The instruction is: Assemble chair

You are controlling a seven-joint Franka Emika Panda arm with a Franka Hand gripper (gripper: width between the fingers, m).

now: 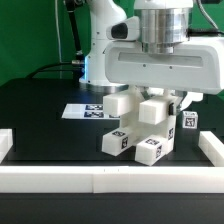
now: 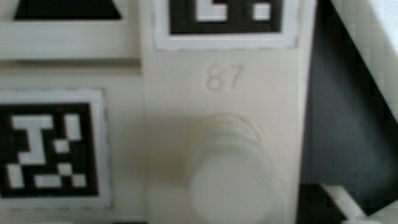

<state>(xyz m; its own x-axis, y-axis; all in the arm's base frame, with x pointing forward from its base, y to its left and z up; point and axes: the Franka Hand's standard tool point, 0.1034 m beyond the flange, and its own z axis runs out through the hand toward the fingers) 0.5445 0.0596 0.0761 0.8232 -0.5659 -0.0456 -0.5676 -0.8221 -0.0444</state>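
The chair is a cluster of white blocky parts with black-and-white tags, standing on the black table in the middle of the exterior view. My gripper hangs right over its top, under the big white wrist housing. Its fingers are hidden among the parts, so their spacing does not show. The wrist view is filled by a very close white chair part embossed with "87". That part has a tag at one end, another tag beside it, and a rounded peg. No finger shows clearly there.
The marker board lies flat behind the chair towards the exterior view's left. A small tagged white block stands at the chair's right. Long low white border rails run along the front, left and right. The robot base rises behind.
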